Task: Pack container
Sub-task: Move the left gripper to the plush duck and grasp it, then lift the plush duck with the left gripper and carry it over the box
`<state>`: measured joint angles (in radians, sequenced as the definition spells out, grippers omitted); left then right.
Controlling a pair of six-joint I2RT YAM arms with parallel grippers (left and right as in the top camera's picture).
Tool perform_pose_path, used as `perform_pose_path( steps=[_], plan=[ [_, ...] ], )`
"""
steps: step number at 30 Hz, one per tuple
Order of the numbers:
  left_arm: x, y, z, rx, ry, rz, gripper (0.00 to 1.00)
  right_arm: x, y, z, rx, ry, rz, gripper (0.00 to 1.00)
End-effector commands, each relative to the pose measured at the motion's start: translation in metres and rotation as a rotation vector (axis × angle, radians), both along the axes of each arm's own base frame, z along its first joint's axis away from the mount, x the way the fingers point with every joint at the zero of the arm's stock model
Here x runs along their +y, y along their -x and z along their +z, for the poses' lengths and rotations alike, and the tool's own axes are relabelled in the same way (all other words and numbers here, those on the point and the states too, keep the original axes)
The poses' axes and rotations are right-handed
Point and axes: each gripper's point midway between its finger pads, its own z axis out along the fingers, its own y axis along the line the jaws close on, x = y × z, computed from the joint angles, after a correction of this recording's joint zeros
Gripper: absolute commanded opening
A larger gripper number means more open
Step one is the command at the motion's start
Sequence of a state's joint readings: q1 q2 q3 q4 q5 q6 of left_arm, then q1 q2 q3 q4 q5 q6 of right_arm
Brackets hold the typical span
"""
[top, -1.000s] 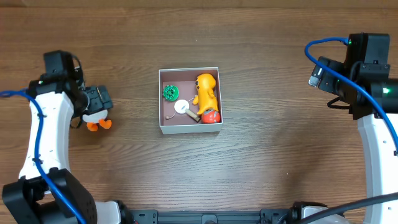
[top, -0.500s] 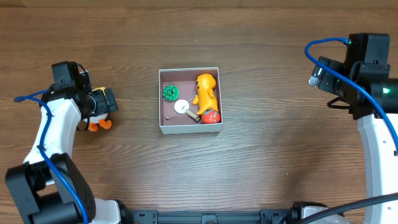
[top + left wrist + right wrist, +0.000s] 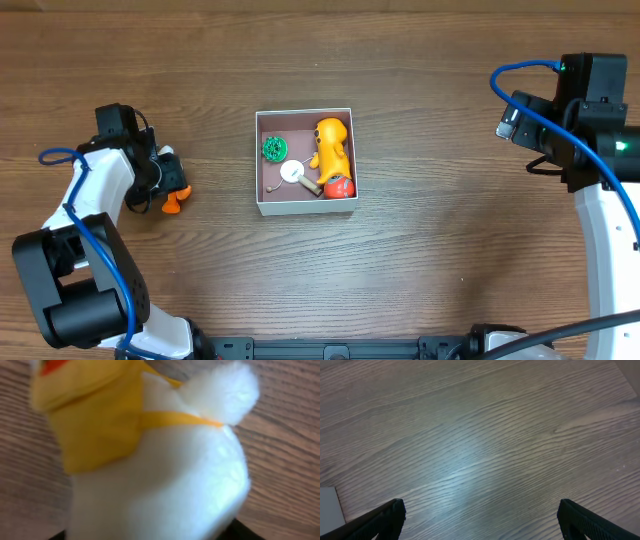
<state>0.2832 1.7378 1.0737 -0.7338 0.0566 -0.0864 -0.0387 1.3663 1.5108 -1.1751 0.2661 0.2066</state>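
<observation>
The container (image 3: 305, 209), a square white-walled box with a pink-brown inside, sits mid-table. It holds an orange toy animal (image 3: 332, 148), a green toy (image 3: 273, 149), a white disc (image 3: 292, 171) and a red toy (image 3: 341, 186). My left gripper (image 3: 160, 172) is down over a plush penguin at the left, hiding all but its orange feet and a bit of white. In the left wrist view the plush's white belly and yellow scarf (image 3: 160, 470) fill the frame, and my fingers (image 3: 150, 536) are closing either side of it. My right gripper (image 3: 479, 520) is open and empty over bare wood.
The right arm (image 3: 575, 130) hovers at the far right of the table. A pale corner, likely the container's wall (image 3: 327, 510), shows at the left edge of the right wrist view. Brown wood surrounds the container.
My left gripper has swung in over the penguin and turned, covering most of it. The penguin has shifted slightly right. The right arm has not moved.
</observation>
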Motion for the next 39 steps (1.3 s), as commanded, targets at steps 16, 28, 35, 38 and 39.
perform_pose_path(
  steps=[16, 28, 35, 38, 39],
  plan=[
    [-0.055, -0.041, 0.163, -0.379, 0.219, -0.069, 0.04, -0.001, -0.001, 0.004, -0.012, 0.0, -0.007, 1.0],
    [-0.21, -0.019, 0.205, -0.448, 0.348, -0.389, 0.04, -0.001, -0.001, 0.004, -0.012, 0.0, -0.007, 1.0],
    [-0.253, -0.011, 0.193, -0.441, 0.226, -0.465, 0.04, -0.001, -0.001, 0.004, -0.012, 0.0, -0.007, 1.0],
    [-0.264, -0.014, 0.173, -0.399, 0.18, -0.463, 0.04, -0.001, -0.001, 0.004, -0.012, 0.0, -0.007, 1.0],
    [-0.265, -0.017, 0.167, -0.389, 0.168, -0.45, 0.04, -0.001, -0.001, 0.004, -0.012, 0.0, -0.007, 1.0]
  ],
)
